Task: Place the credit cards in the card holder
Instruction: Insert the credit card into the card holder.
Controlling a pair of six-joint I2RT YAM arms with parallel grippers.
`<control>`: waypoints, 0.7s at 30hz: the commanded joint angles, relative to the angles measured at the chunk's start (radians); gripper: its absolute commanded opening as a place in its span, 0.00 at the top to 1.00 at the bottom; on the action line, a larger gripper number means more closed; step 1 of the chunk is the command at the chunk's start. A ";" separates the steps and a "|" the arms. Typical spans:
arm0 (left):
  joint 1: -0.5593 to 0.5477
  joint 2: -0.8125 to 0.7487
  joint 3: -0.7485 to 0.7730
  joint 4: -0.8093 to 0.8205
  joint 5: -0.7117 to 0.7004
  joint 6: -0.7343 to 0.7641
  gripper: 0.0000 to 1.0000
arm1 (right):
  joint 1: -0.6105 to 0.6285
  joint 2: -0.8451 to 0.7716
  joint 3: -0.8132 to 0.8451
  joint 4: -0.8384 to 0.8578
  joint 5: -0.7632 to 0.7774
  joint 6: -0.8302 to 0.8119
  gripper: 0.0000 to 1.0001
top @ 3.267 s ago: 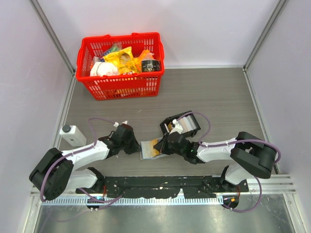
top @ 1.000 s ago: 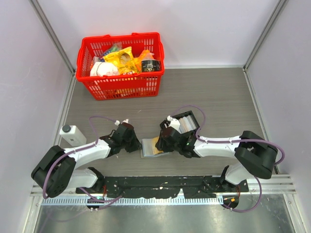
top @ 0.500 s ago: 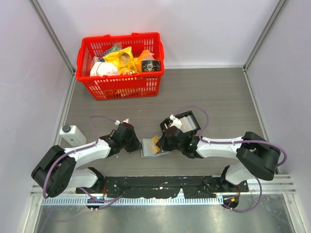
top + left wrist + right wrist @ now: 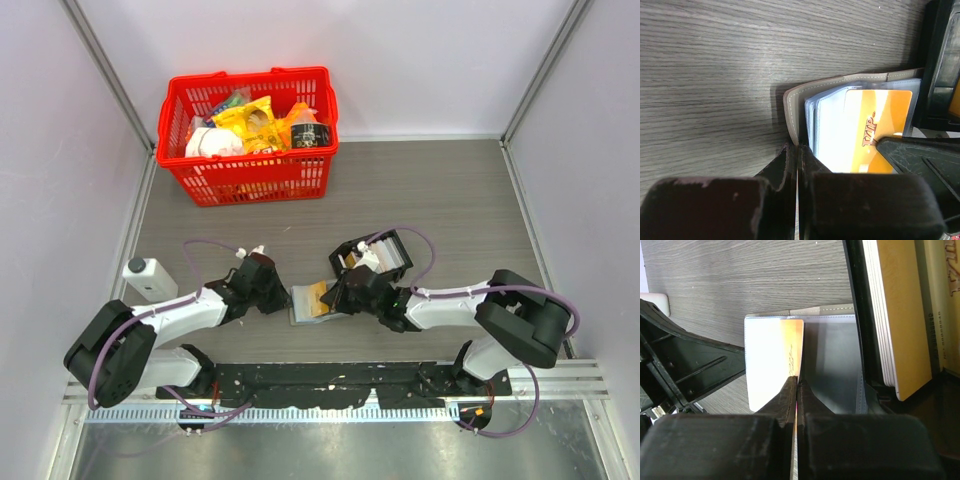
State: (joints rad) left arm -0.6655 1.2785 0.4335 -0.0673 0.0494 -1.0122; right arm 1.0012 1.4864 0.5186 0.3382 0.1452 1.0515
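Grey-beige card holder (image 4: 790, 107) open on wood-grain table (image 4: 715, 75), cover pinched in fully closed left gripper (image 4: 793, 152); orange-and-white credit card (image 4: 771, 360) nipped edgewise by closed right gripper (image 4: 797, 382), over the holder's clear sleeves, beside black tray (image 4: 855, 300)

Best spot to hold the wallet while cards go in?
Pinch the bare beige cover edge, coming in low from the left. The wallet lies flat and open, and that edge is clear of the pockets holding the orange card; the left fingers grip there.
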 commanded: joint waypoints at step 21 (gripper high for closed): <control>-0.002 0.074 -0.064 -0.124 -0.074 0.040 1.00 | 0.022 0.047 0.208 -0.393 0.119 -0.162 0.68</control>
State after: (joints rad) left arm -0.6655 1.2877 0.4309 -0.0406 0.0498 -1.0134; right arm 1.0191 1.5208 0.6796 0.0406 0.2092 0.9463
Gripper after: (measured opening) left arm 0.012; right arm 0.312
